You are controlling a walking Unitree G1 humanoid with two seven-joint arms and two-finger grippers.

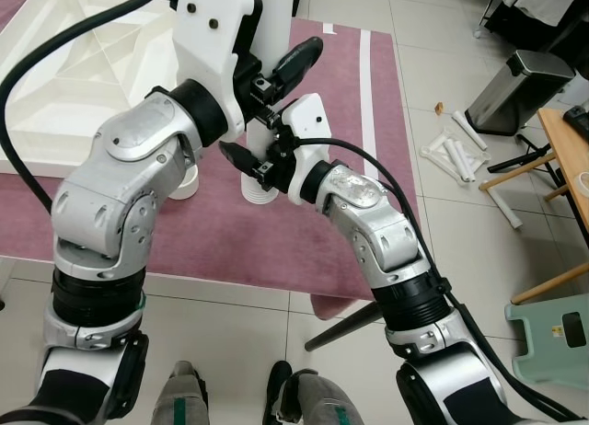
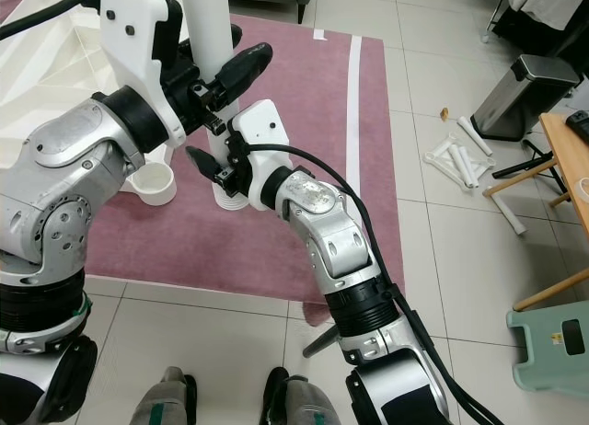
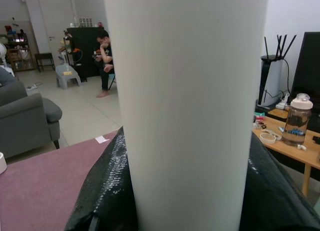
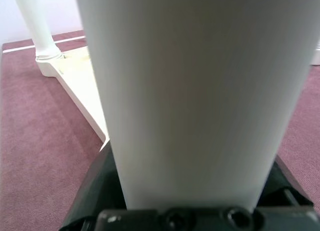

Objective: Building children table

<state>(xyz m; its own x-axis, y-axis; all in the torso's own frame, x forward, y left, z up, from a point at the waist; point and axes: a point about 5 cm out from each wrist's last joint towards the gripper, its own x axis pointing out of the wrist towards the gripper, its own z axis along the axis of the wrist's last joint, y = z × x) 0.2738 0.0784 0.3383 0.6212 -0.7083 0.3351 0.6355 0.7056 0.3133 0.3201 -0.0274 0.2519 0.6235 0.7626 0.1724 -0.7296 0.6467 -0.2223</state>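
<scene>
Tools | left tool (image 2: pixel 225 75) high, right tool (image 2: pixel 221 172) low | both clamp upright leg (image 2: pixel 207 25)

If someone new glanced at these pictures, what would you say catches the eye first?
Most striking is the upright white table leg held above the mauve-covered table, with the left gripper clamped around it higher up and the right gripper closed on it near its base. Next comes the upturned white tabletop to the robot's left, then the loose white leg pieces scattered on the tiled floor to its right.
</scene>
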